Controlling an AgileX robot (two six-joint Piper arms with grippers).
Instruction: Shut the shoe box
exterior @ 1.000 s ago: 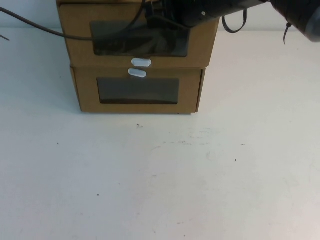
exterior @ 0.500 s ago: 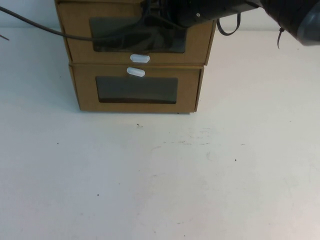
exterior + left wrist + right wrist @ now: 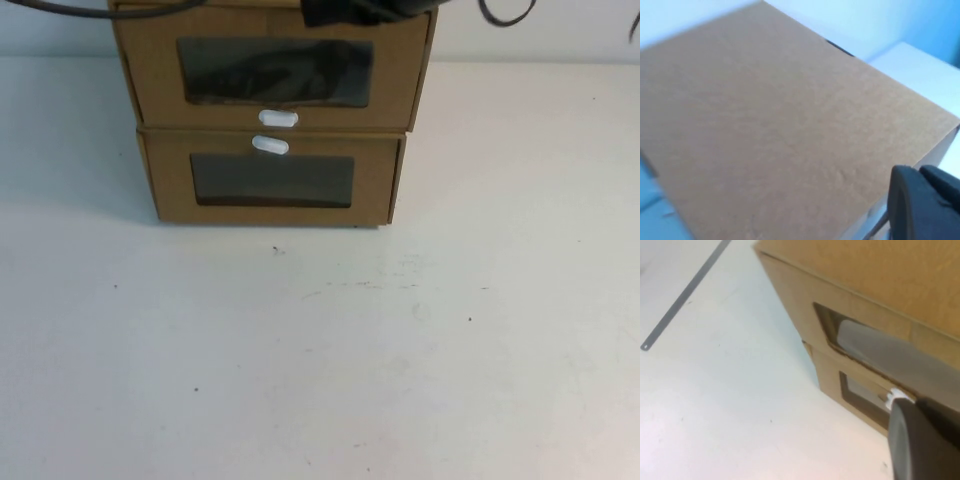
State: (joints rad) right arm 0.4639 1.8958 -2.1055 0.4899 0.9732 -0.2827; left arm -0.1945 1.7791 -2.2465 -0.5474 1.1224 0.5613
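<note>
You have two brown cardboard boxes stacked at the far middle of the white bench. The shoe box is the upper one, its clear window facing you and its white oval tab just below that window; its front sits roughly flush with the box beneath. The lower box carries its own white tab above its window, so the two tabs lie just apart across the seam. Your right gripper shows only as a dark shape at the upper edge of the high view, over the shoe box's top right; you cannot tell how its fingers stand. Your left gripper hangs just above the shoe box's plain top, near one edge, and only a dark rounded part of it shows, so its fingers cannot be judged either. A thin metal strip lies flat on the bench, well apart from the boxes.
</note>
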